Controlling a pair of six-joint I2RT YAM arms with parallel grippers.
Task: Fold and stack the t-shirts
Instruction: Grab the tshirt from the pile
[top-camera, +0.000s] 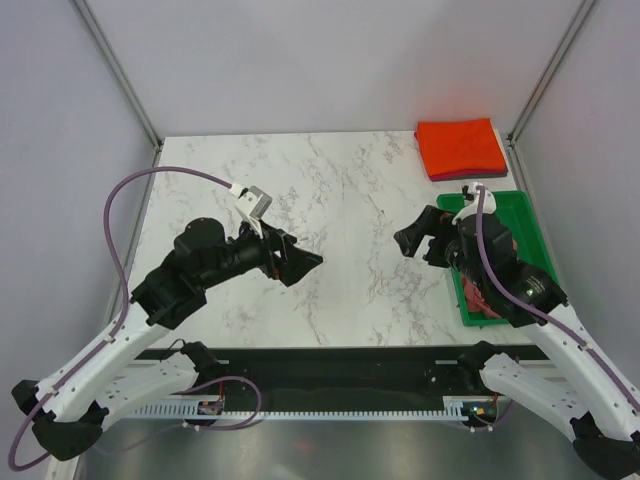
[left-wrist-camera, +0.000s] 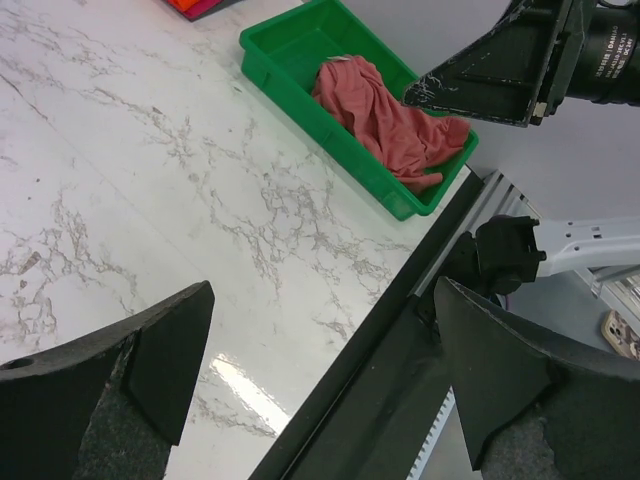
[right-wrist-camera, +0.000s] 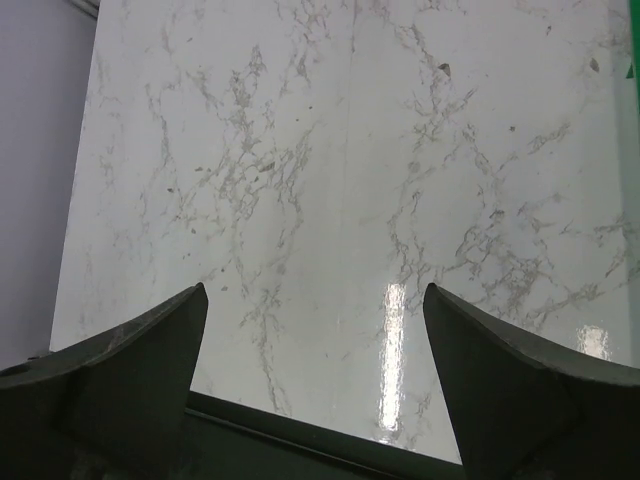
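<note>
Rose-red t-shirt (left-wrist-camera: 390, 125) lies crumpled in green tray (left-wrist-camera: 330, 142), behind right end effector (top-camera: 416, 238), released and empty; left end effector (top-camera: 300, 262), likewise released, sits well apart.

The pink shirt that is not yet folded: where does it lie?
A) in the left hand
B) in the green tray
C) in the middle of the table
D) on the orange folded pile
B: the crumpled pink shirt lies inside the green tray.

Robot lab cell; grey panels (top-camera: 330, 60), aluminium posts (top-camera: 116, 70), marble tabletop (top-camera: 340, 200)
</note>
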